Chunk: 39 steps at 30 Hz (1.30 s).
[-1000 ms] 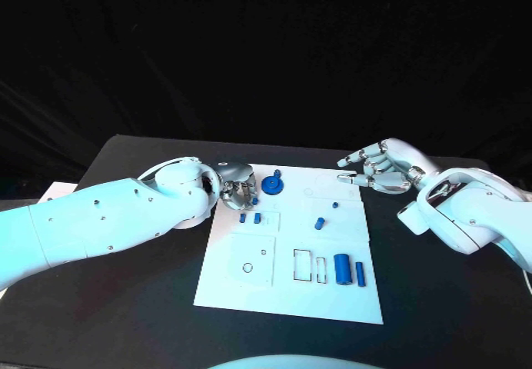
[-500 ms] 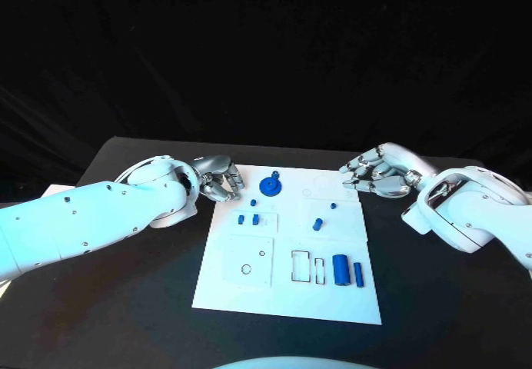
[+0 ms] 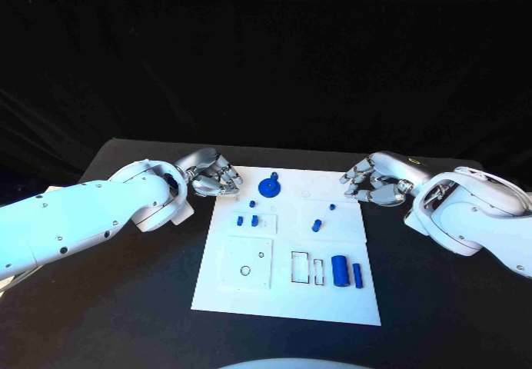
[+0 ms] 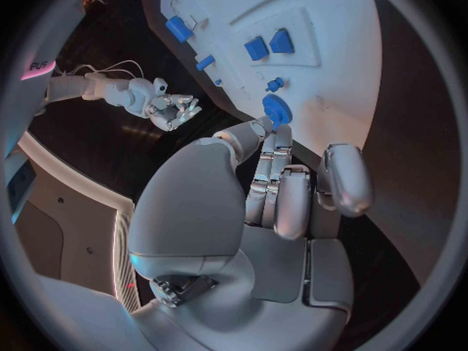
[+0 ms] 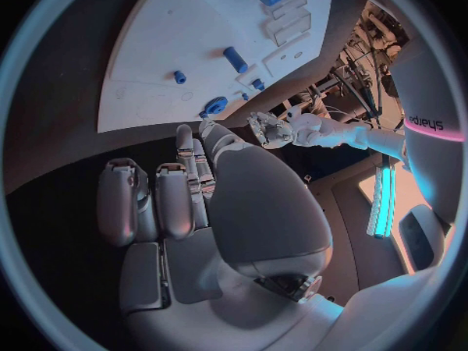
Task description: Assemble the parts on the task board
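The white task board (image 3: 286, 288) lies in the middle of the black table. On it are a blue gear (image 3: 270, 185), two small blue blocks (image 3: 246, 221), a short blue peg (image 3: 317, 225) and a thick blue cylinder (image 3: 340, 270) beside a thin one (image 3: 358, 275). My left hand (image 3: 213, 175) hovers just off the board's far left corner, fingers curled in, holding nothing. My right hand (image 3: 375, 178) hangs off the far right corner, also curled and empty. The left wrist view has the left hand (image 4: 283, 195) with the gear (image 4: 277, 109) just past its fingertips.
Outlined slots (image 3: 305, 265) and a small ring mark (image 3: 245, 270) sit on the board's near half. The right wrist view takes in the right hand (image 5: 186, 195), the board (image 5: 195, 39) and the left hand (image 5: 268, 129) beyond. Black table (image 3: 122, 307) surrounds the board.
My left hand has drawn back from over the board's far left part to just off its corner. My right hand's spread fingers have curled in and it has sunk slightly.
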Motion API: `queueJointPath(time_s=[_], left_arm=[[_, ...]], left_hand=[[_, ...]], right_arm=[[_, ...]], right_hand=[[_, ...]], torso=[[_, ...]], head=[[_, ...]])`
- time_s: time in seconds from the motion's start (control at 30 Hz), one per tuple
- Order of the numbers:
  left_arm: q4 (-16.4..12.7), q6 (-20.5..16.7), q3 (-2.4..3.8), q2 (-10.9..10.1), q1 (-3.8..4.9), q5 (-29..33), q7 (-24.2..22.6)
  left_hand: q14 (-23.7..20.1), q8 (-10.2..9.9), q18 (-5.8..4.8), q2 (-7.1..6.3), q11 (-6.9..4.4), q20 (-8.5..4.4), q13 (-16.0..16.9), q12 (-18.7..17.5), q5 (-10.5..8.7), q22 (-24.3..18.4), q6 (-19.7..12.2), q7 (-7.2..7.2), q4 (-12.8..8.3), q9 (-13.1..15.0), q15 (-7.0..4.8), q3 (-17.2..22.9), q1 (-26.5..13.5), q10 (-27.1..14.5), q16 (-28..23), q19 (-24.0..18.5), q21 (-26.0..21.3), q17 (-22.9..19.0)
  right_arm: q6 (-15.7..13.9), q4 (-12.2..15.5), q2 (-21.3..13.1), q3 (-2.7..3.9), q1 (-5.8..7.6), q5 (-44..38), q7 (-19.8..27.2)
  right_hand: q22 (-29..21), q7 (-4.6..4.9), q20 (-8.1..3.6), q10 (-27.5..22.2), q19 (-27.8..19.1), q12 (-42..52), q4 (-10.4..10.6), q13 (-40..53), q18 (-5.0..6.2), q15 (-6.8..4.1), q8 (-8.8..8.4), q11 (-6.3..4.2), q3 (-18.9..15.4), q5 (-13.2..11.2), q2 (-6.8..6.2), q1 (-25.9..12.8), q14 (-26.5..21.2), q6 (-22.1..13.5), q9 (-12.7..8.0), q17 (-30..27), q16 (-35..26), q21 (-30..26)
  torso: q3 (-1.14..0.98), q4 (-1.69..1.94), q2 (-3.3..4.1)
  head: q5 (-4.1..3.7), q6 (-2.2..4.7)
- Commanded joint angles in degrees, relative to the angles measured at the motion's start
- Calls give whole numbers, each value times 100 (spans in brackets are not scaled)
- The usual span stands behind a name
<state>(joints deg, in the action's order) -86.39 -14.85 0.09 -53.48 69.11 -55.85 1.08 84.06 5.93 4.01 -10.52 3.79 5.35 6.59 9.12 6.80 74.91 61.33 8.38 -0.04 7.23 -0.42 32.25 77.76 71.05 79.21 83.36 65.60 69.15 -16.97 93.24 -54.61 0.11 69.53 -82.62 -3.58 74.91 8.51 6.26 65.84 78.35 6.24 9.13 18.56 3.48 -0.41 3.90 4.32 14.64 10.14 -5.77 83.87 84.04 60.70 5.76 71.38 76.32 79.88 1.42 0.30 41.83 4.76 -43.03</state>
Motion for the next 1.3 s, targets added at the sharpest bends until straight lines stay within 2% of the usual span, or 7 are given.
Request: queueJointPath(time_s=[0.03, 0.17, 0.3, 0.37, 0.57, 0.8, 1.3], left_arm=[[-64, -374, -18, -77, 5, 2458, -769], [-153, -215, -39, -167, 1, 4529, -1381], [-236, 65, -47, -230, -1, 5407, -1737], [-283, 169, -50, -256, -1, 5639, -1832], [-417, 325, -73, -302, -4, 5928, -1946], [-562, 348, -115, -362, -5, 6021, -1991], [-653, 302, -144, -401, -5, 5989, -1986]], left_hand=[[-60, 26, 171, 115, -8, -40, 103, 169, -29, -163, 1, -14, 16, -12, -50, -125, -9, 18, -268, -155, -437, -428], [-536, 17, 363, 290, 36, -7, 259, 402, -15, -829, -71, 47, -13, -52, 4, -260, 35, -264, -923, -629, -1623, -1444], [-705, 23, 441, 372, 59, 16, 380, 615, 20, -1115, -109, 66, -1, -77, 20, -377, -28, -403, -1133, -810, -2116, -1786], [-751, 24, 459, 373, 65, 23, 413, 675, 24, -1196, -121, 72, 5, -84, 27, -425, -61, -444, -1183, -860, -2254, -1868], [-839, 35, 490, 394, 77, 37, 484, 814, 30, -1336, -144, 85, 1, -101, 39, -518, -98, -550, -1275, -934, -2484, -2036], [-877, 43, 506, 414, 84, 43, 519, 889, 34, -1408, -154, 92, -13, -109, 45, -550, -94, -601, -1312, -967, -2602, -2111], [-933, 44, 526, 424, 105, 53, 571, 1008, 38, -1517, -209, 118, -43, -131, 58, -600, -84, -705, -1360, -1010, -2776, -2223]], right_arm=[[257, 47, 30, 0, -24, -1206, -509], [411, 70, 88, 0, -47, -1728, -757], [508, 42, 175, -7, -61, -2035, -946], [547, 14, 232, -13, -65, -2126, -1013], [656, -106, 418, -42, -81, -2247, -1090], [783, -266, 645, -73, -195, -2369, -1052], [878, -451, 876, -80, -306, -2433, -954]], right_hand=[[-25, -36, -1, -50, -52, -81, 8, -148, 43, 64, -22, 26, 80, -119, -87, -15, 221, -28, -10, -35, -59, -44], [-71, -60, -2, -79, -86, -164, 8, -377, 55, 79, -25, 36, 230, -264, -164, -27, 216, -28, -19, -79, -97, -86], [-112, -89, -5, -112, -116, -206, 3, -534, 64, 77, -25, 36, 354, -385, -195, -31, 208, -35, -27, -139, -146, -122], [-120, -96, -7, -132, -120, -220, -3, -603, 66, 77, -28, 37, 414, -419, -206, -31, 208, -45, -33, -150, -156, -131], [-126, -113, -11, -184, -121, -239, -15, -724, 68, 74, -31, 28, 507, -455, -232, -42, 212, -72, -44, -163, -167, -140], [-131, -162, -29, -229, -120, -245, -42, -877, 70, 39, -22, -15, 636, -456, -224, -50, 218, -57, -48, -180, -181, -149], [-88, -234, -78, -172, -79, -233, -71, -1057, 60, -25, -8, -81, 788, -447, -197, -99, 232, 25, -39, -248, -222, -122]], torso=[[-5, -2, 4], [3, -2, 9], [15, 4, 7], [9, 4, 7], [2, 12, 6], [-4, 7, 11], [1, 1, 3]], head=[[-40, 6], [-94, 15], [-140, 6], [-151, 5], [-166, 3], [-129, -6], [-104, -16]])
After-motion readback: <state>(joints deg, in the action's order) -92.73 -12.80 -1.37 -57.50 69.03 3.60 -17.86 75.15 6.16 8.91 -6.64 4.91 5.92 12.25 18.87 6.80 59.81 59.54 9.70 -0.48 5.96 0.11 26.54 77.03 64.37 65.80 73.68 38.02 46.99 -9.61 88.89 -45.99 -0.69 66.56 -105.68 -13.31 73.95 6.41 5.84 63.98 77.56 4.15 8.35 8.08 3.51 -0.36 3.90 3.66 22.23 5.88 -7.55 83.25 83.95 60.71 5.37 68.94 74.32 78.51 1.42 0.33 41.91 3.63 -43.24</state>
